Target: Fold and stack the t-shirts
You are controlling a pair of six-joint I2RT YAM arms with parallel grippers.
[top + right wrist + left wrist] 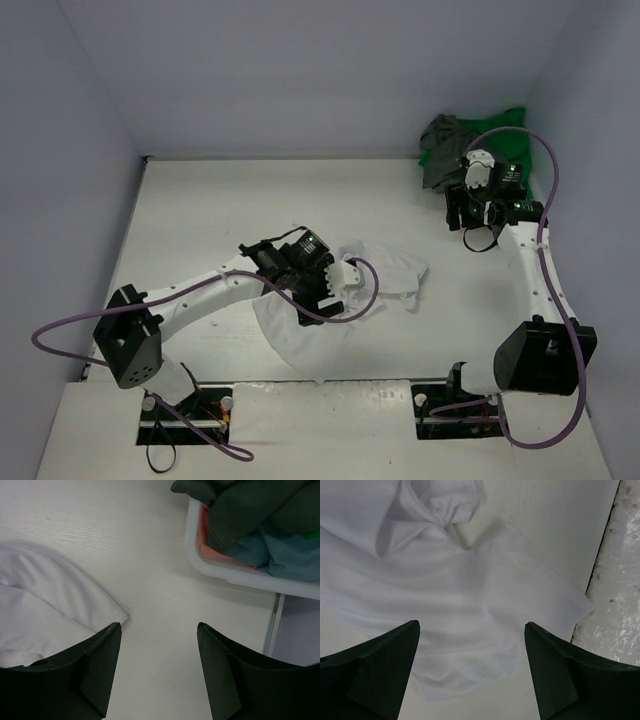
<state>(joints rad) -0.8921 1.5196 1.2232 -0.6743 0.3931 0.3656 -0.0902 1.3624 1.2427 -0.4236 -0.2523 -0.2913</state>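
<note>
Nearest me, just beyond the arm bases, the white t-shirt (300, 345) lies on the bench (200, 230). It is rumpled, its near part spread flat and its far part bunched, and not yet folded. The left arm (200, 295) reaches across it. The left jaws stand apart directly above the cloth, holding nothing. The wrist view shows a flat corner of cloth lying between them, so I judge this an approach to a hem or corner.

Further out on the right, the right arm (535, 270) extends toward the far corner. The right jaws are likewise apart and empty, over bare bench between the white shirt's edge and the basket (235, 575). Heaped unfolded in that basket are the dark grey-olive shirt (250, 505), the light blue shirt (280, 555) and the green shirt (505, 125). The right arm is either held clear of the left or placed for the next garment; I cannot tell which.
</note>
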